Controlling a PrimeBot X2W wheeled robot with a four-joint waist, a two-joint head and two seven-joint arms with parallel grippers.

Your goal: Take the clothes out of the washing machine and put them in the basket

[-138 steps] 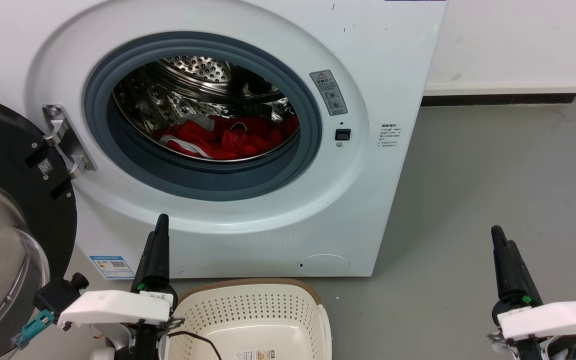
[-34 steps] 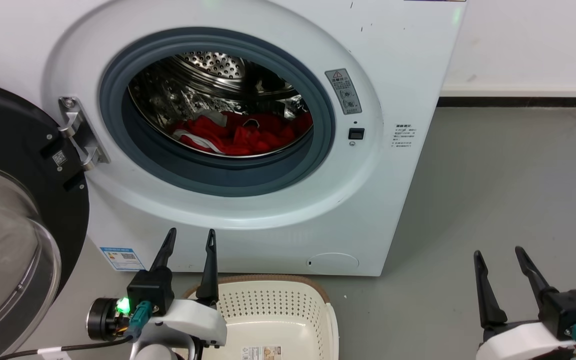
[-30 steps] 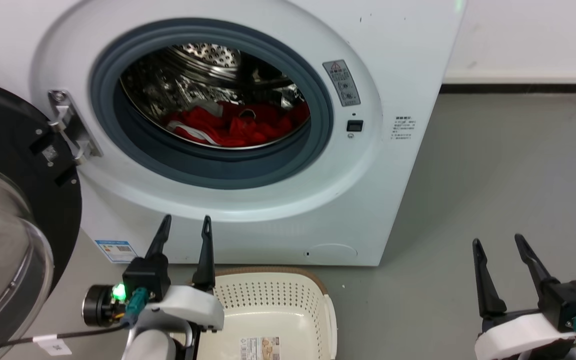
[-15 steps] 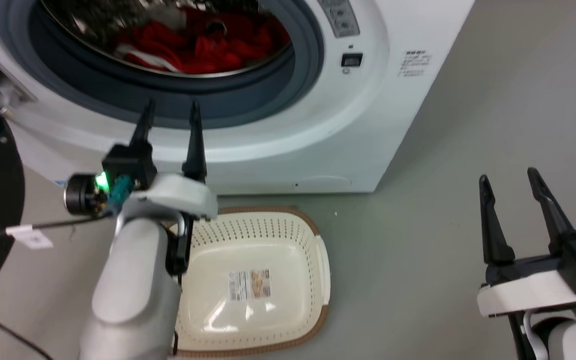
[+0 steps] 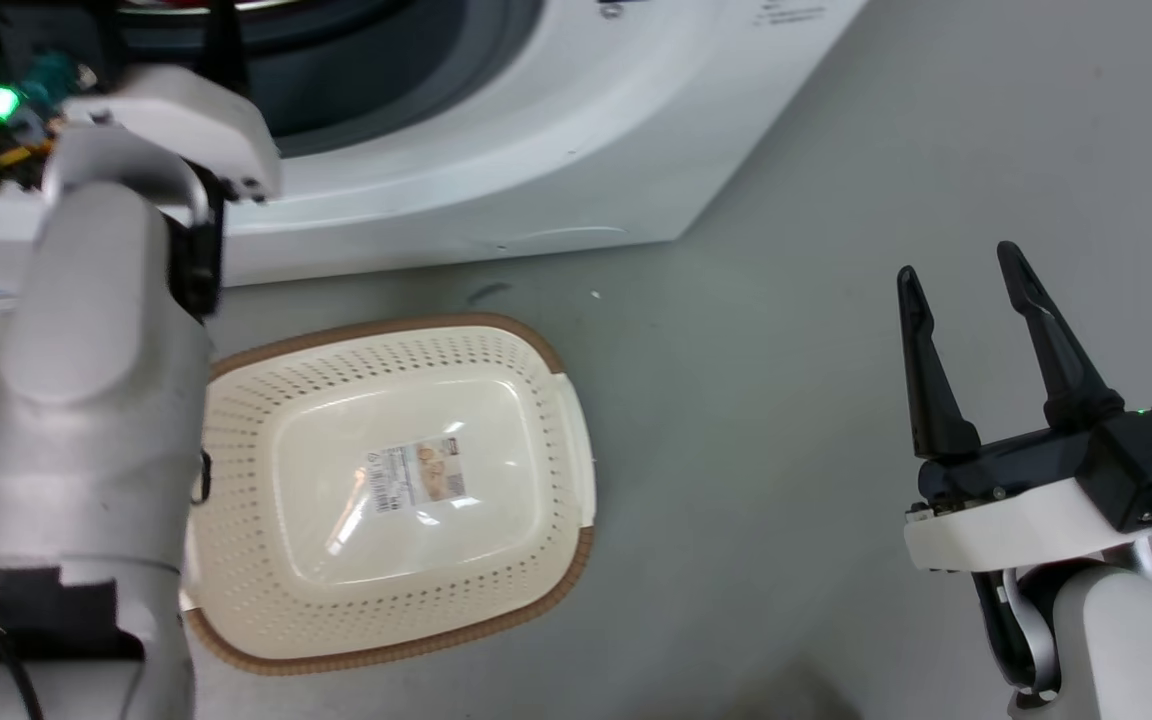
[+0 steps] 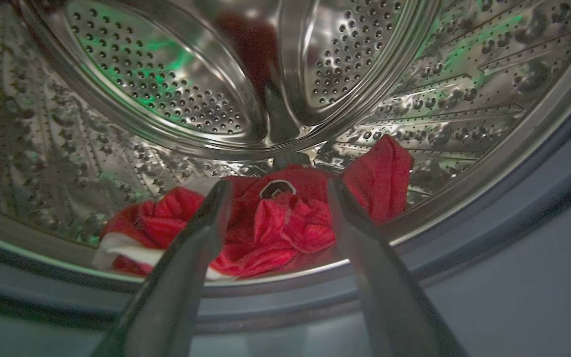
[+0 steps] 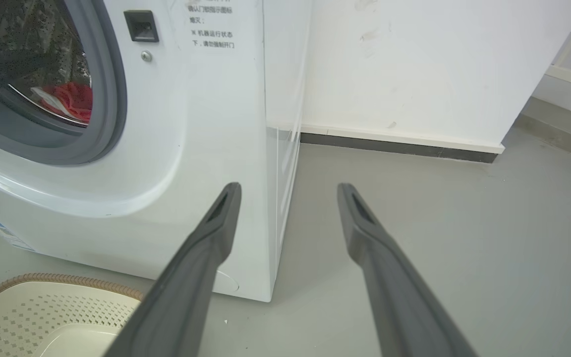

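The clothes (image 6: 275,223) are a crumpled red heap with white trim on the floor of the steel drum (image 6: 166,99). My left gripper (image 6: 279,184) is open at the mouth of the washing machine (image 5: 536,150). Its fingers point at the heap, short of it, with nothing between them. The red clothes (image 7: 67,96) also show through the porthole in the right wrist view. The cream basket (image 5: 536,400) lies on the floor before the machine, with only a label sticker on its base. My right gripper (image 5: 961,265) hovers open over the bare floor, right of the basket.
My pale left forearm (image 5: 96,400) covers the basket's left rim. The grey rubber porthole rim (image 6: 538,163) rings the left fingers. Grey floor (image 7: 439,223) runs to a white wall (image 7: 414,74) with a dark skirting, right of the machine. The basket's corner (image 7: 42,317) is at lower left.
The head camera has tilted down, so the machine has slid up the picture. My left arm has reached forward, up to the porthole. The right gripper stays open over the floor.
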